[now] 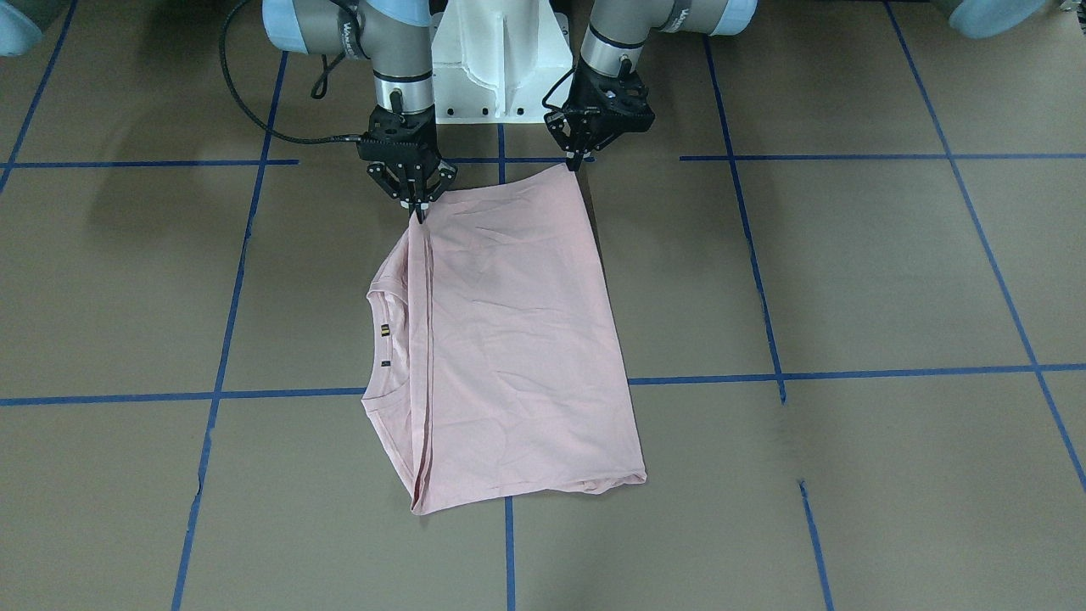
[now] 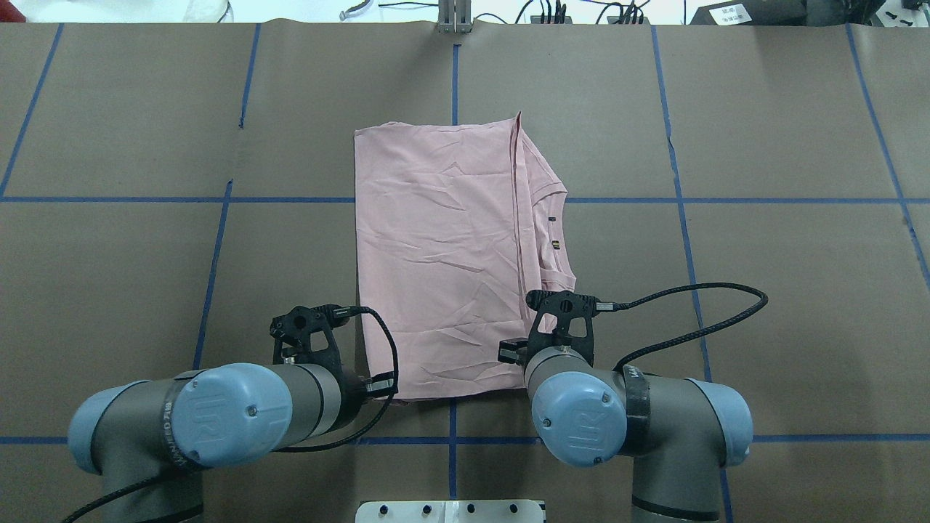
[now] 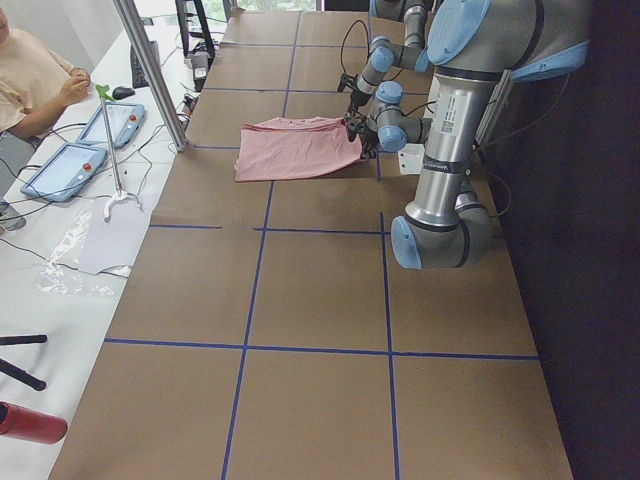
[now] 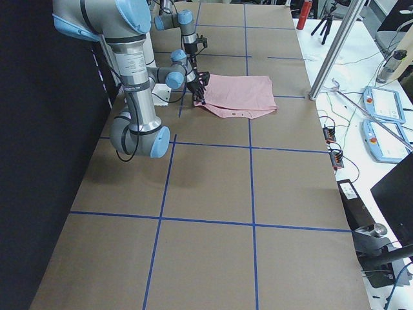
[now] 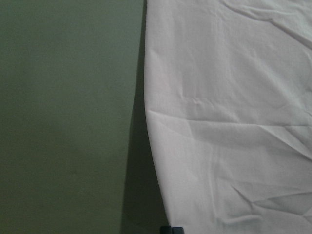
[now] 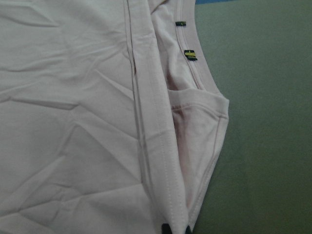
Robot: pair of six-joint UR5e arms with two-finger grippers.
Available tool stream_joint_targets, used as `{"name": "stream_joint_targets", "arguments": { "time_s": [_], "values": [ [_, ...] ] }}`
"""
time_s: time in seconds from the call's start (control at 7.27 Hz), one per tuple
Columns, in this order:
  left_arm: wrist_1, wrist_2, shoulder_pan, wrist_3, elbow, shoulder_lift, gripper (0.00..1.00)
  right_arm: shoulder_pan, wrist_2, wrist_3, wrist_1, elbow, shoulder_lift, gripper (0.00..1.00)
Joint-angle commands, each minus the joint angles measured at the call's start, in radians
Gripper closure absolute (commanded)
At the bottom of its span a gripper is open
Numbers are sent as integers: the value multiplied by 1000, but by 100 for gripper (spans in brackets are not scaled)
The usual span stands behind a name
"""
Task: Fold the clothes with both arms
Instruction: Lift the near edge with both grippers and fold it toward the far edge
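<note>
T-shirt (image 1: 517,339) folded, edge nearest me lifted off table (image 1: 848,271). My left claw (image 1: 577,163) pinches its 1 o'clock corner in front-facing view, right claw (image 1: 419,209) its 11 o'clock corner.

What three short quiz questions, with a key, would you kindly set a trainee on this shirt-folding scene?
1. True or false: the T-shirt lies with its neckline on the right gripper side.
2. Which T-shirt edge do the right gripper and left gripper pinch? A. the far edge; B. the edge nearest the robot; C. neither.
3. Fill in: the tape lines on the table are ___.
Key: 1 true; 2 B; 3 blue.
</note>
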Motion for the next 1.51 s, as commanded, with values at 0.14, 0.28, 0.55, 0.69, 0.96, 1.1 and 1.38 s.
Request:
{"name": "stream_joint_targets", "arguments": {
  "time_s": [0.14,0.28,0.55,0.69,0.96,1.1,1.38],
  "values": [
    [375,-94,-3,1,-386,-7,100,-34,33,9,-330,325,15,100],
    [411,-94,-4,2,-426,-8,100,-47,33,9,-365,346,32,100],
    [408,-92,-66,85,-339,-42,100,-49,29,-2,-353,249,76,100],
    [397,-94,-130,160,-259,-79,100,-3,32,-18,-335,189,108,100],
    [318,-95,-255,264,-113,-120,100,107,36,-109,-235,65,133,100],
    [243,-95,-287,284,-35,-122,100,143,47,-121,-144,-24,138,100],
    [137,-94,-339,321,143,-172,100,207,62,-146,-62,-231,237,100]
  ]
}}
